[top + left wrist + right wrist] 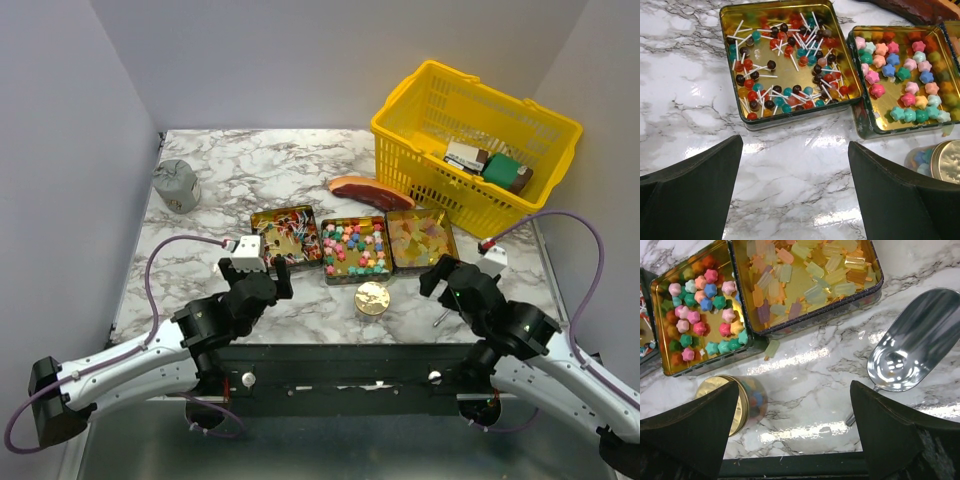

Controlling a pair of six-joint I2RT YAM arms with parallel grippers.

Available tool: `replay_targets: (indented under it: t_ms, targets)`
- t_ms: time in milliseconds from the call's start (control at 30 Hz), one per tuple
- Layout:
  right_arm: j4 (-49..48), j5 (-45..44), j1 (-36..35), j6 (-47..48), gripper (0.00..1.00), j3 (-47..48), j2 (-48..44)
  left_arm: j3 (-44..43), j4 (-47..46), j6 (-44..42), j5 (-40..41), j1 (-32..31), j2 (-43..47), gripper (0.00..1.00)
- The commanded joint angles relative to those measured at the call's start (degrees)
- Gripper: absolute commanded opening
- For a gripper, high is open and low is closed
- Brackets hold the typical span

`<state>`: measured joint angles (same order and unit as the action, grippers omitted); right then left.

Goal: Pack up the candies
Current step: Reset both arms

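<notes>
Three open gold tins sit in a row mid-table. The left tin holds small red, blue and dark lollipop sweets [286, 236] [785, 60]. The middle tin holds pastel star candies [354, 250] [905, 80] [700, 315]. The right tin holds translucent yellow-orange pieces [421, 241] [805, 275]. One yellow piece [771, 348] lies loose on the table. A small jar with a gold lid [372, 298] [735, 400] stands in front of the tins with coloured candies inside. My left gripper [258, 275] [795, 190] is open and empty before the left tin. My right gripper [445, 275] [795, 432] is open and empty between jar and scoop.
A metal scoop [440, 318] [915, 345] lies empty by my right gripper. A reddish-brown steak slab [370, 192] lies behind the tins. A yellow mesh basket [475, 140] with boxed packets stands at the back right. A grey pouch [176, 185] sits at the back left.
</notes>
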<state>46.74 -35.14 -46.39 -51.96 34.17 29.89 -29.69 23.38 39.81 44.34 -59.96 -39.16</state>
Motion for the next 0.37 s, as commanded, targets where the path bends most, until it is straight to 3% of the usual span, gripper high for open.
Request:
replay_targets:
  t_ms: [0,333]
  targets:
    - [2.2,-4.1,0.2,-1.5,1.0,-0.4,-1.0,0.5,0.7,1.3,3.4,0.3,1.0,0.99]
    - [2.2,-3.3,0.2,-2.2,1.0,-0.8,-0.9,0.6,-0.1,1.0,2.4,0.2,0.6,0.99]
